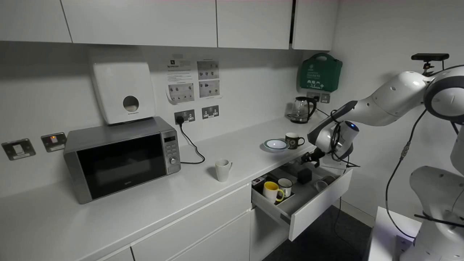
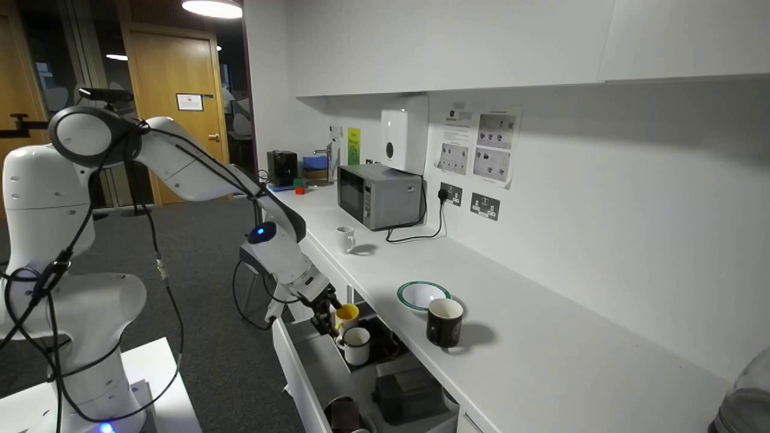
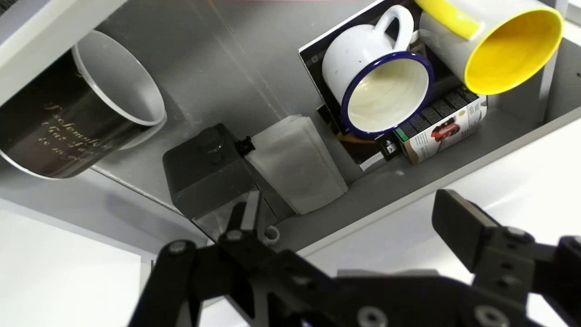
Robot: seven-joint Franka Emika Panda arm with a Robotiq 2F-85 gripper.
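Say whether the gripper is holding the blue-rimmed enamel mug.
No, the wrist view shows the gripper open, apart from the enamel mug.

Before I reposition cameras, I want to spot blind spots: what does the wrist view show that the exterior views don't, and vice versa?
Only the wrist view shows gold lettering on the dark mug. Only the exterior views show the microwave and paper-towel dispenser. All share the drawer, yellow-lined mug, white enamel mug and gripper, its jaws visibly open in the wrist view.
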